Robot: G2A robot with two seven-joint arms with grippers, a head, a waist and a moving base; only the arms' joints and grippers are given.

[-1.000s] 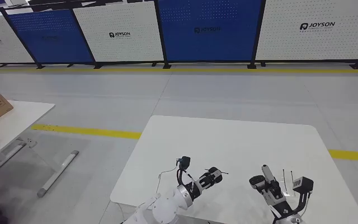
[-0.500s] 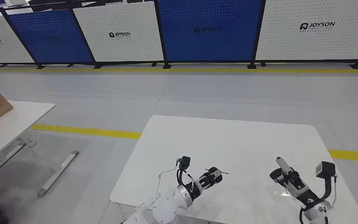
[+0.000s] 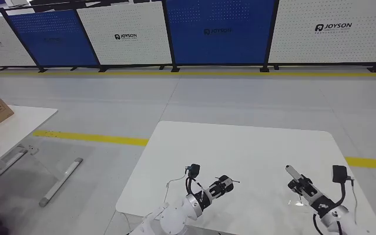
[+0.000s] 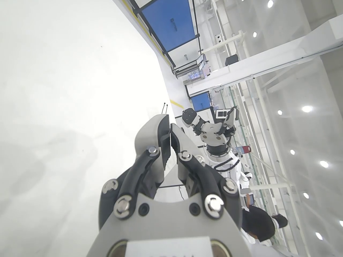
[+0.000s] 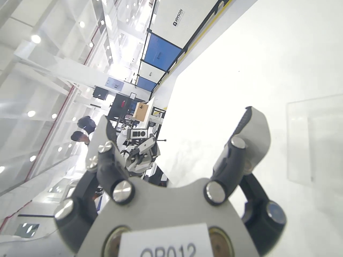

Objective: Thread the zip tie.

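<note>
White bench (image 3: 247, 147), two arms at its near side, zip tie held.
The right gripper (image 5: 176, 114) hangs by the bench's right edge, jaws spread wide, near a clear flat plate (image 5: 308, 145). The left gripper (image 4: 170, 128), near the front edge, is clamped on the thin black zip tie (image 5: 162, 140).

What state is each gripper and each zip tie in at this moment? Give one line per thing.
left gripper, shut on the held zip tie.
held zip tie, a straight end sticking out on each side of the fingers, no loop visible.
right gripper, wide open, holding nothing.
two spare zip ties, lying straight side by side on the table, not gripped.
</note>
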